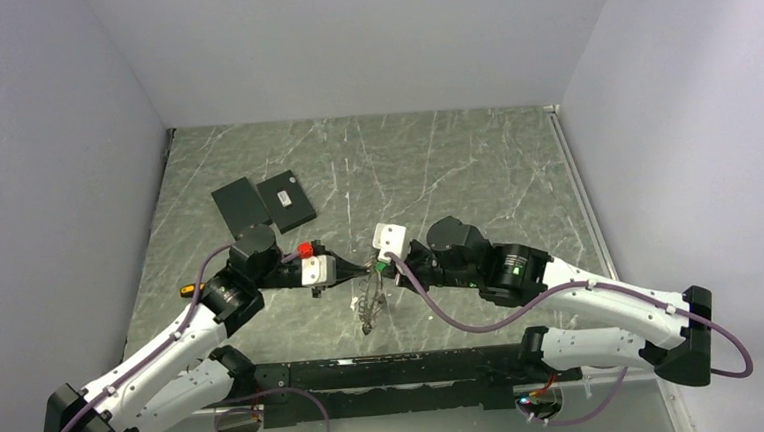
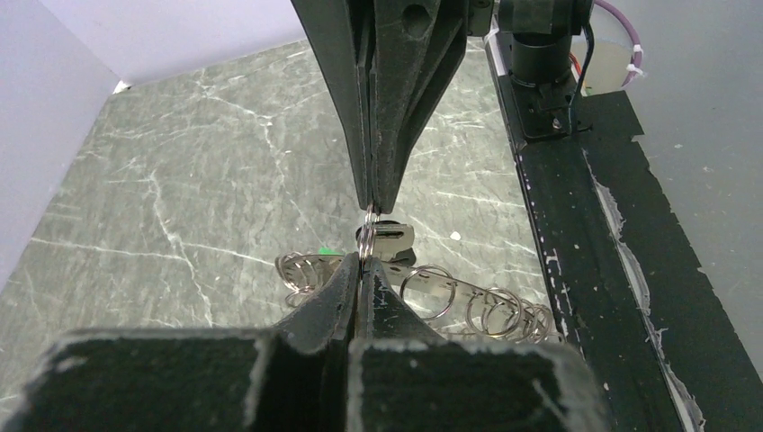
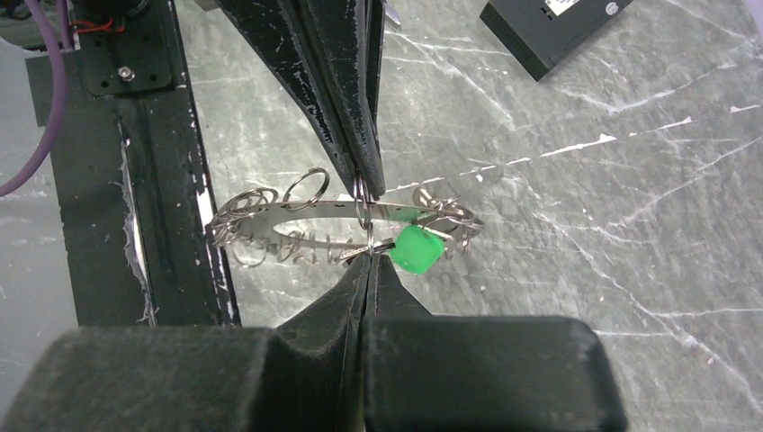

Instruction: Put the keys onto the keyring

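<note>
The keyring [image 3: 362, 209] is a small thin metal ring held in the air between both grippers. From it hangs a flat oval metal band strung with small rings [image 1: 369, 307] and a green tag [image 3: 416, 247]. My left gripper [image 1: 361, 269] is shut on the ring's near edge [image 2: 366, 238]. My right gripper [image 1: 383, 266] is shut on its opposite edge, tip to tip with the left. A small flat silver piece [image 2: 396, 237], perhaps a key, lies against the ring. A tiny yellow-and-black item [image 1: 190, 288] shows by the left arm; I cannot tell what it is.
Two flat black rectangular plates [image 1: 262, 203] lie at the back left of the marble table [image 1: 475, 170]. A black mounting rail [image 1: 397, 370] runs along the near edge, and the band droops close to it [image 2: 504, 315]. Grey walls close in the sides and back.
</note>
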Tool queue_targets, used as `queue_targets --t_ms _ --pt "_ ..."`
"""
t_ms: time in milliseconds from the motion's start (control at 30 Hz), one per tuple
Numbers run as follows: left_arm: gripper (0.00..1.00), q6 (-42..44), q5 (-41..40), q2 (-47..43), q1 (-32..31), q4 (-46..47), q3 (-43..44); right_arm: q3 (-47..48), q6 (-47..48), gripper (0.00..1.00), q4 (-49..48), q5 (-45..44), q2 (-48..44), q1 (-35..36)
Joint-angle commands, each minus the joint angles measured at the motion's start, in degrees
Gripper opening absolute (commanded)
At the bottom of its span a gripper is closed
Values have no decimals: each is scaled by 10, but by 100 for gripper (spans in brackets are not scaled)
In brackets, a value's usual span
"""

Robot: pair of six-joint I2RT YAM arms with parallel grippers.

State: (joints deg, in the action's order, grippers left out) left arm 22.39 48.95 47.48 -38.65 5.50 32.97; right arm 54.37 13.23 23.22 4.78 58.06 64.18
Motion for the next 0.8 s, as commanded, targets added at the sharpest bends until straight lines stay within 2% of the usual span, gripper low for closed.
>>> queue_targets --t_ms 0,767 --pt "0 10 24 1 3 12 34 24 12 0 -2 -13 2 15" --pt "0 21 36 25 3 -18 49 33 20 0 5 -32 2 38"
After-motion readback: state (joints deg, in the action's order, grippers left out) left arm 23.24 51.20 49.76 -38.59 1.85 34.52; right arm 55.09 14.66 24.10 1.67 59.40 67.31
